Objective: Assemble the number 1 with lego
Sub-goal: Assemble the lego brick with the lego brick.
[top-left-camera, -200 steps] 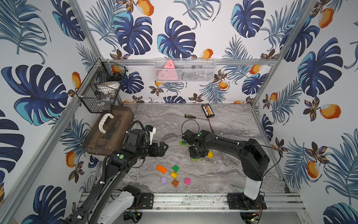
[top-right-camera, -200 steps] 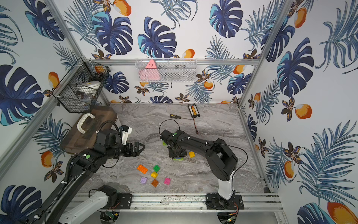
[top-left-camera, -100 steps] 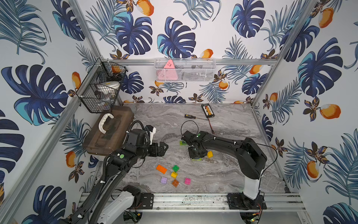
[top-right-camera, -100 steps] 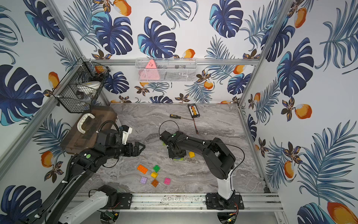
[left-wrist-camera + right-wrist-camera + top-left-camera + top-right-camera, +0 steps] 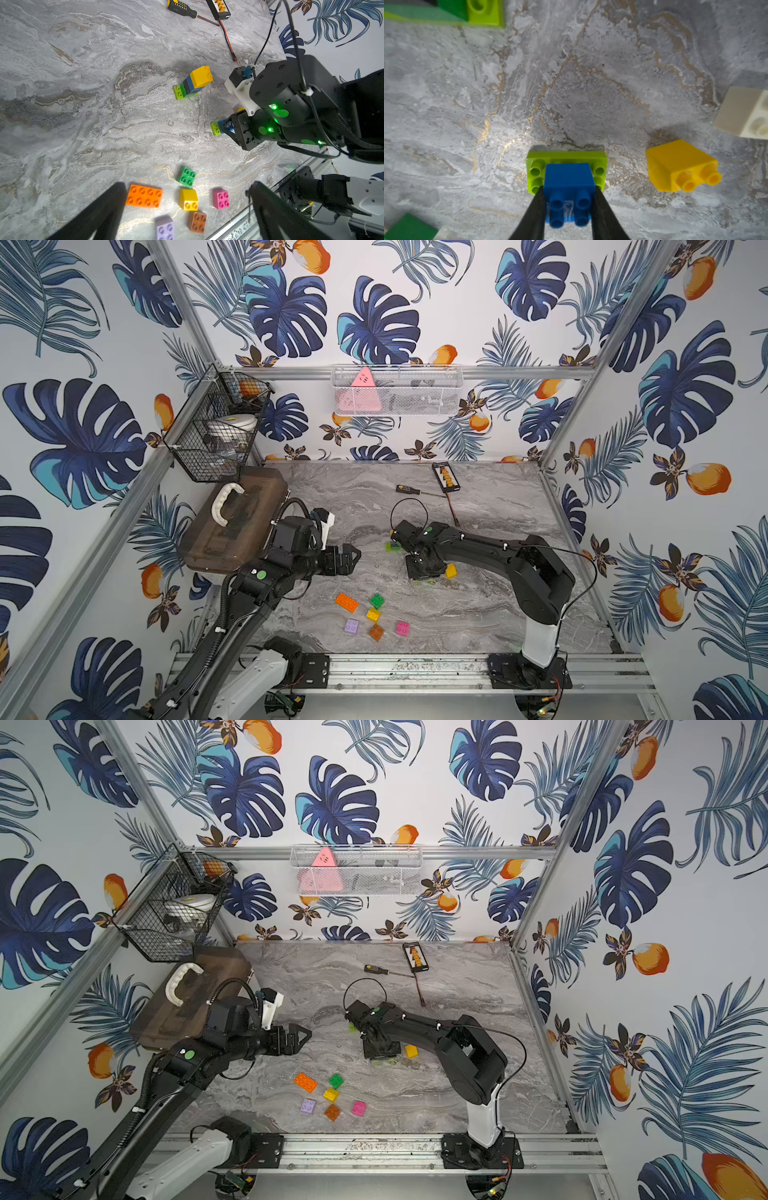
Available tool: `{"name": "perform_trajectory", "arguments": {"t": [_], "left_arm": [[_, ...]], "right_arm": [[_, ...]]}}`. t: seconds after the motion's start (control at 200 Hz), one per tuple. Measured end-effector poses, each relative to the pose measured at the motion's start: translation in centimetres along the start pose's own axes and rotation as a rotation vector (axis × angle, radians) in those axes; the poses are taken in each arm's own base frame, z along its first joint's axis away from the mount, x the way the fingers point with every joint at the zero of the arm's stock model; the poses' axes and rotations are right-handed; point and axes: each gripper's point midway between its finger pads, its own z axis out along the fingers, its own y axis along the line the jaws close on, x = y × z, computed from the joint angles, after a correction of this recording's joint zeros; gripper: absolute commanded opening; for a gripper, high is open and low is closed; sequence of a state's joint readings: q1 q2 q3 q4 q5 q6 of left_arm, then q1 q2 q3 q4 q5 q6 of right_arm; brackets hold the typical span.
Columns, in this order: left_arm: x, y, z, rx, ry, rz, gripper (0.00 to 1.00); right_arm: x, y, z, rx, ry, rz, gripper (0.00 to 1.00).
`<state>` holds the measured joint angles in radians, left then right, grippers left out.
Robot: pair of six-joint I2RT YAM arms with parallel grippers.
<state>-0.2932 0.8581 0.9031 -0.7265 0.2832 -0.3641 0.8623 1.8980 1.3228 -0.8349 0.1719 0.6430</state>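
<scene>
A: Where's the blue brick (image 5: 568, 180)?
B: In the middle of the table (image 5: 478, 605), studs up, seated on the lime brick (image 5: 564, 156), clamped by the right gripper (image 5: 569, 188).
A: The lime brick's long axis?
B: Flat, running finger to finger; a yellow brick (image 5: 675, 166) lies just beside.
A: Left gripper (image 5: 351, 560)?
B: Fingers spread, empty, near the orange brick (image 5: 346, 602).

Both top views are looking steeply down from high onto the whole marble table (image 5: 478, 614), the left wrist camera is looking obliquely across loose bricks (image 5: 144, 196), and the right wrist camera is sitting close above a blue brick (image 5: 568, 178) both wrist views are sharing.
</scene>
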Motion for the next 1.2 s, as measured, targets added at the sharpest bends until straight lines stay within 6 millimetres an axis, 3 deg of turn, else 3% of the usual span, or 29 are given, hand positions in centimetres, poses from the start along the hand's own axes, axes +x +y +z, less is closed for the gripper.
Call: {"name": "perform_trajectory", "arguments": {"t": [0.851, 1.201], "left_arm": [[0.0, -0.1, -0.2, 0.002, -0.006, 0.002, 0.99], [-0.1, -0.1, -0.3, 0.004, -0.010, 0.003, 0.99]], "right_arm": [[-0.5, -0.3, 0.9, 0.060, 0.021, 0.051, 0.01], [-1.0, -0.3, 0.2, 0.070, 0.018, 0.071, 0.29]]}}
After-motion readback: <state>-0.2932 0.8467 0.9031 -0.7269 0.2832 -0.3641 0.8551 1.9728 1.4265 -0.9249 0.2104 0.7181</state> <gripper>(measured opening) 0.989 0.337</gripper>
